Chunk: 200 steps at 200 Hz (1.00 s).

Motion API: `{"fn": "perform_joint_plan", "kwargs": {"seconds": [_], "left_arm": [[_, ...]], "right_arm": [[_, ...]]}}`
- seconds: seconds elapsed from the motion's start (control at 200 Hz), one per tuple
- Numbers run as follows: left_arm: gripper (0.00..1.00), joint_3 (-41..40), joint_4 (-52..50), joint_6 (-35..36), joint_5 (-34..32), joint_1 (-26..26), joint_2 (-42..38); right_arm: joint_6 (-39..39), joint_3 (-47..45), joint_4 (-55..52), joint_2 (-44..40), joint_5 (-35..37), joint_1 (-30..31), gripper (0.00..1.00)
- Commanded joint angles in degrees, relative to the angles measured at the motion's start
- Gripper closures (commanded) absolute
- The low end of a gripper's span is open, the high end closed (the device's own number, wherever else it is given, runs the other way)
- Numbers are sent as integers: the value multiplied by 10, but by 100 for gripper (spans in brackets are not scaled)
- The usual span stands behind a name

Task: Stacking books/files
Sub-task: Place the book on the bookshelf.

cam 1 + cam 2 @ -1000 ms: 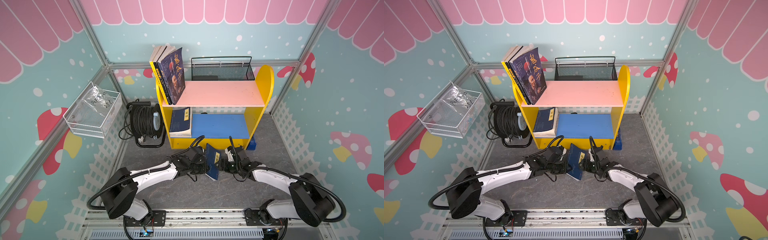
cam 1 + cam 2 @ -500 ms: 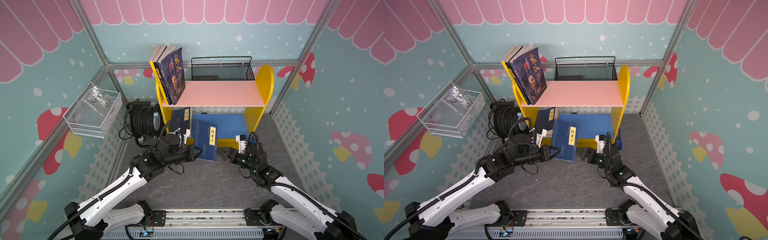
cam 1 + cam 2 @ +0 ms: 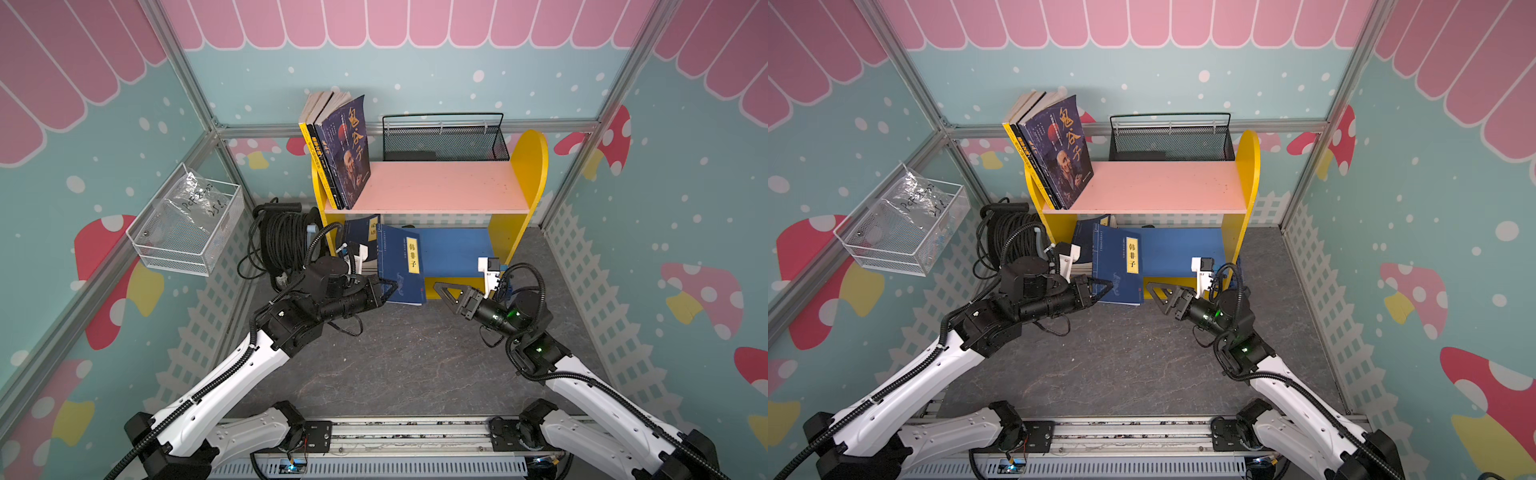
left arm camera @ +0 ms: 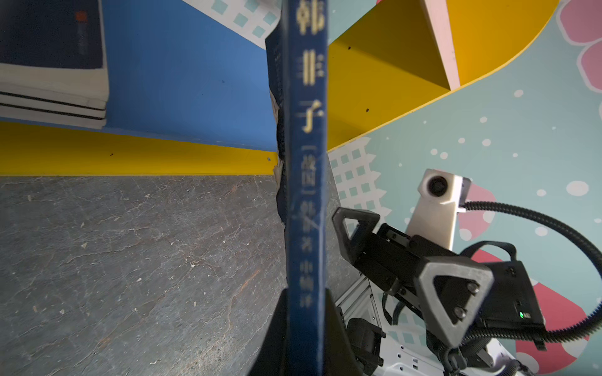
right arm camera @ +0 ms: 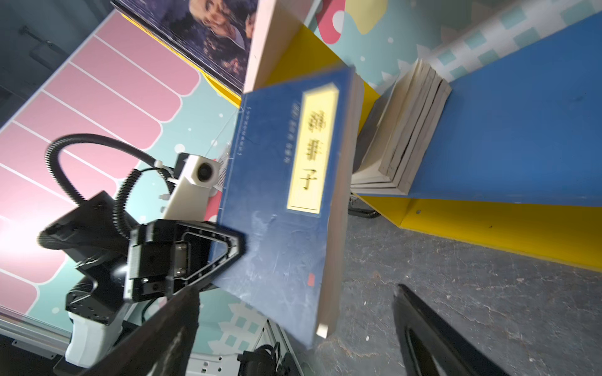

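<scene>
In both top views the left gripper is clamped on the lower left corner of a navy book, just below the centre of the frame. The book stands nearly upright, with its cover and yellow label toward the camera. It is in front of the lower compartment of the yellow shelf. Its lower edge overlaps the shelf's front lip. It is held well clear of the floor. In the left wrist view the book shows its spine, running up the middle of the frame from between the two fingers.

The right gripper sits right of centre, near the book's lower right corner but apart from it. Its jaws are spread wide and hold nothing.

A stack of navy books lies flat at the left end of the blue board, partly behind the held book. In the right wrist view the stack shows its page edges in the upper right of the frame, beyond the book.

At the upper centre, three thicker books stand leaning at the left end of the pink board, the purple one outermost.
</scene>
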Motion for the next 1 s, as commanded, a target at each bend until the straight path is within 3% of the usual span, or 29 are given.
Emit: {"fn": "perform_joint_plan", "kwargs": {"seconds": [0.0,0.085,0.31,0.625,0.81,0.996], "left_arm": [[100,6,20,-2,10,13,-14],[100,14,21,2,18,15,-10],[100,29,40,-5,44,16,-4],[100,3,134,-70,92,22,-25],[100,-16,188,-99,125,23,-25],[100,-27,207,-110,136,24,-30]], "right_arm": [[13,0,-8,-28,24,3,5],[8,25,-52,-14,8,3,5],[-6,53,-46,64,-54,15,5],[91,-17,176,108,-106,19,14],[127,-19,255,138,-129,20,32],[160,-28,342,149,-121,20,32]]}}
